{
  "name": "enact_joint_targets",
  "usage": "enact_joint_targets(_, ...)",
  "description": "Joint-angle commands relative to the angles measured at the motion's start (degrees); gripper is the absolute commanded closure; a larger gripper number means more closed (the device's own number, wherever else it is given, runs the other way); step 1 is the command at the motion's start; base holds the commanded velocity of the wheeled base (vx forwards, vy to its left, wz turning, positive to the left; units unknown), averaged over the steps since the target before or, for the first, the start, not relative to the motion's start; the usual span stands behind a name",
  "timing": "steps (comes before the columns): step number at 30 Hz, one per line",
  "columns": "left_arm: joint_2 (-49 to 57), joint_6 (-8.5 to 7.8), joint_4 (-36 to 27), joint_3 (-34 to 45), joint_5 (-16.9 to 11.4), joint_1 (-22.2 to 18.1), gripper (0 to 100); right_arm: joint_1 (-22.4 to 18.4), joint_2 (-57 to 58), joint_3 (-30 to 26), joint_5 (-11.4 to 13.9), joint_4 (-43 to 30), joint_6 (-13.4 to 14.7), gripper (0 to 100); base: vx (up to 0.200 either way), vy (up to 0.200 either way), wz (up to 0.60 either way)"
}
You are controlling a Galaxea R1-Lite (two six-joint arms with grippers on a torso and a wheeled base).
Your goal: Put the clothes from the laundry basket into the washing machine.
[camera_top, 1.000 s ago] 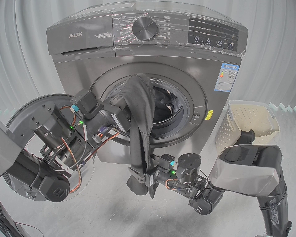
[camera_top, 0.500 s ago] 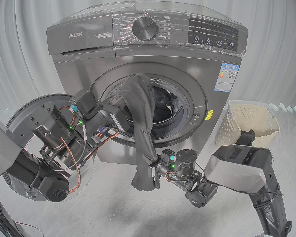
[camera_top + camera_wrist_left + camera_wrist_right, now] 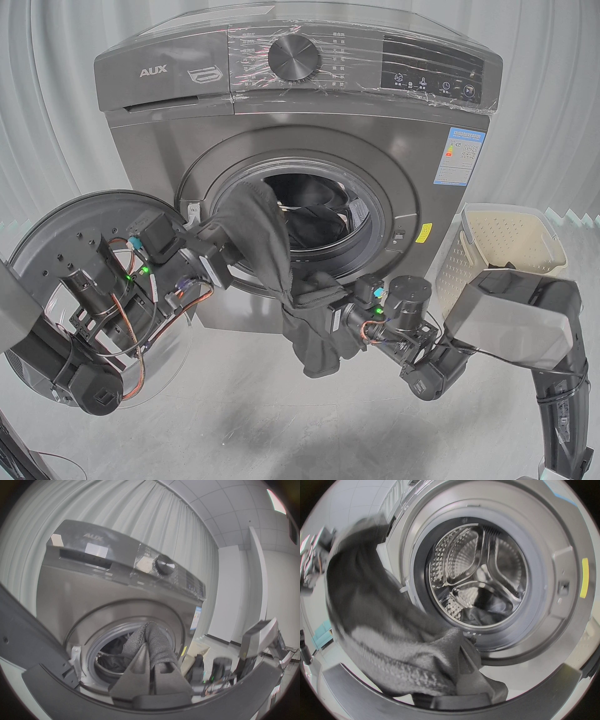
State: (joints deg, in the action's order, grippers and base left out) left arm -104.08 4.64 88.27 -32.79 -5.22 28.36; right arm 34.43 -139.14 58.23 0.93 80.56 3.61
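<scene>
The left claw and the right claw are both clamped shut on the dark garment, whose long axis slants downward between them across the lower-left rim of the drum opening, which lies just beyond.

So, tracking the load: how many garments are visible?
3: a dark grey fabric garment hanging between left end effector and right end effector; a dark heap in the steel drum, possibly hiding more; dark cloth in the laundry basket.

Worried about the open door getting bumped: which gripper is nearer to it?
Left. The left gripper holds the dark garment right beside the open door; the right gripper grips it below the drum opening, farther off.
</scene>
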Motion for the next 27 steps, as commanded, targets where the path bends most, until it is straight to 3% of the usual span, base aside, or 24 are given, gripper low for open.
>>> enact_joint_targets(1, -0.1, 0.01, 0.1, 5.5, -1.1, -2.9, 100, -1.3, 8.2, -2.7, 0.6, 0.0, -0.2, 100, 0.000, 0.000, 0.00)
enact_joint_targets(17, -5.3, -1.74, 0.2, 15.3, -1.9, -0.8, 100, 0.2, 12.1, -2.7, 0.2, 0.0, 0.0, 100, 0.000, 0.000, 0.00)
enact_joint_targets(18, -5.2, -1.74, 0.2, 15.3, -1.9, -0.8, 0, 0.2, 12.1, -2.7, 0.2, 0.0, 0.0, 100, 0.000, 0.000, 0.00)
enact_joint_targets(22, -4.6, -1.57, 0.2, 16.1, -1.8, -0.8, 0, -0.1, 12.6, -2.2, 0.2, -0.2, -0.1, 100, 0.000, 0.000, 0.00)
enact_joint_targets(27, -2.7, -1.74, 0.2, 22.5, -1.9, 0.0, 0, -1.6, 13.7, -1.2, 0.2, -0.8, -0.1, 100, 0.000, 0.000, 0.00)
